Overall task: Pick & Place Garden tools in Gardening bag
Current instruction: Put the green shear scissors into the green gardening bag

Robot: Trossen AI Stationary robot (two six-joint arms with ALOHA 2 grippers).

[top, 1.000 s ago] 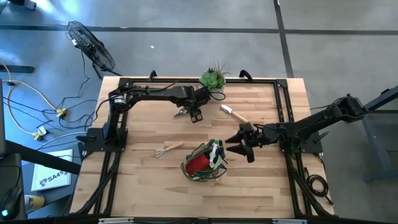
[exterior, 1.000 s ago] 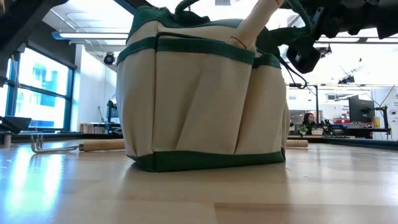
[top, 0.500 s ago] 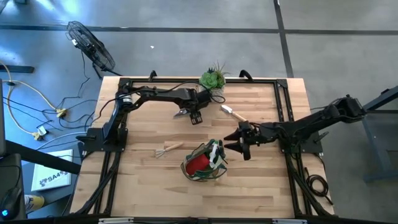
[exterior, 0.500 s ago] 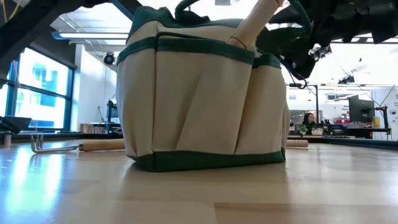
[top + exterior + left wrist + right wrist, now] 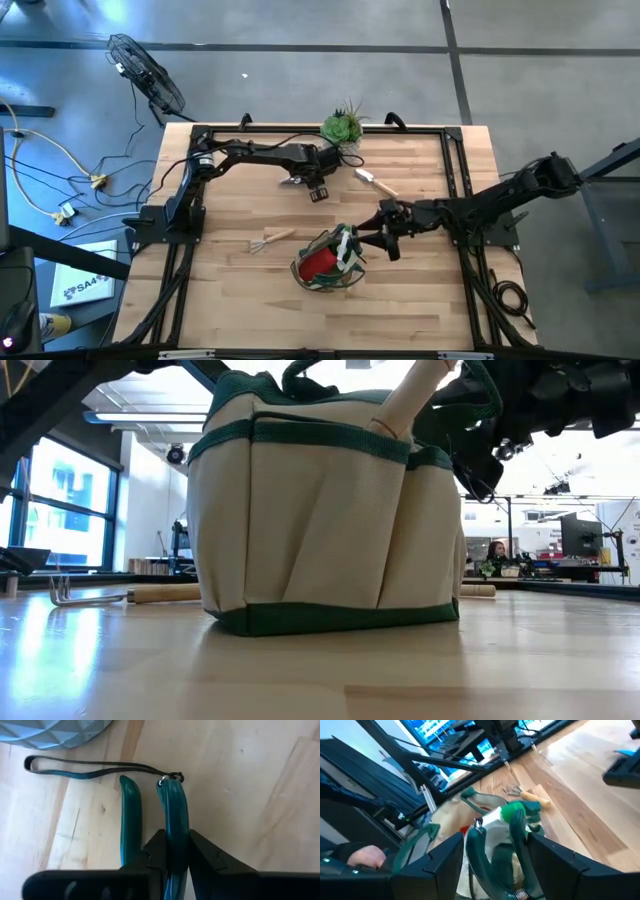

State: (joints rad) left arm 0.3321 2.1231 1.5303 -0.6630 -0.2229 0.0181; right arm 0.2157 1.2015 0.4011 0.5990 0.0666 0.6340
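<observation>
High view: your right gripper (image 5: 372,238) hangs just beside the gardening bag (image 5: 326,260), at its rim. Your left gripper (image 5: 300,179) is far off near the plant pot (image 5: 343,128), low over the table. A rake (image 5: 270,240) and a trowel (image 5: 376,183) lie loose on the boards, well apart from both

Low view: the bag stands upright, a wooden handle (image 5: 415,395) poking from its top; the right arm is above its far edge

Left wrist view: fingers pinch one teal handle of the pruning shears (image 5: 170,815), its wrist loop trailing ahead

Right wrist view: fingers are spread wide, directly over the bag; whether they grip anything, cannot tell
</observation>
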